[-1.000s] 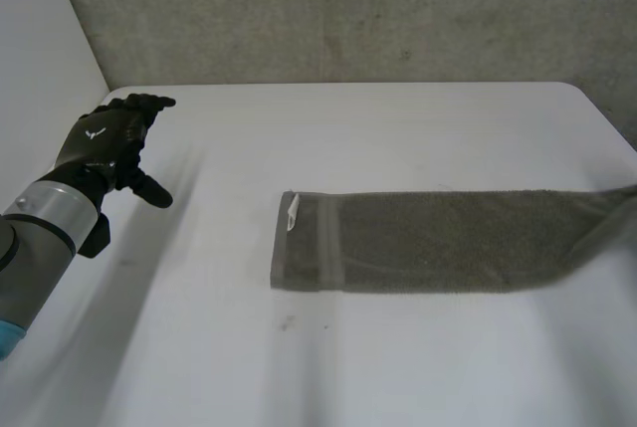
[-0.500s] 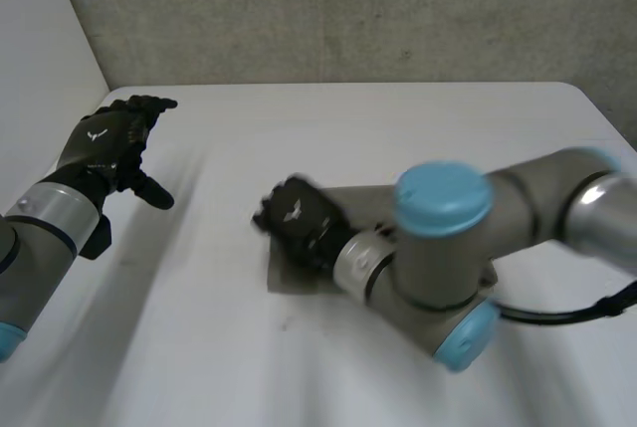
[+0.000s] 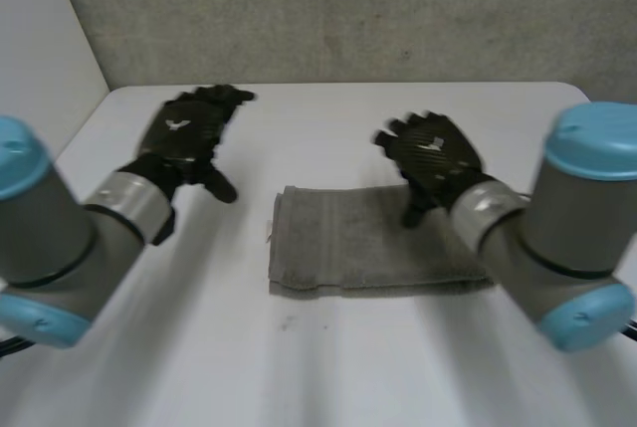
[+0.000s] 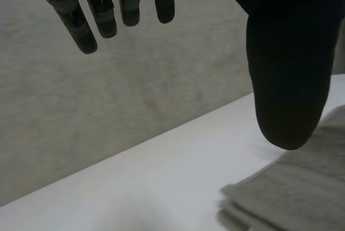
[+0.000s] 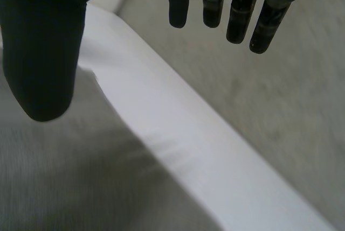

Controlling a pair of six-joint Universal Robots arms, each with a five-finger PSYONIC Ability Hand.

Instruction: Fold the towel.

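Towel [image 3: 368,243] now folded shorter | left robot hand [image 3: 184,138] nearer, fingers straight, empty | right robot hand [image 3: 433,153] moved sideways, fingers straight, empty

My left hand [image 3: 184,133] hangs open with its palm down, fingers [image 4: 86,29] straight and the thumb [image 4: 288,80] held wide. My right hand [image 3: 433,153] is the same: fingers [image 5: 259,21] straight, thumb [image 5: 43,53] apart, nothing held. My left arm [image 3: 60,238] and right arm [image 3: 557,228] both reach forward, the hands well apart.

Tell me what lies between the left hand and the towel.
Only bare white table separates the left hand from the towel, as the head view shows.
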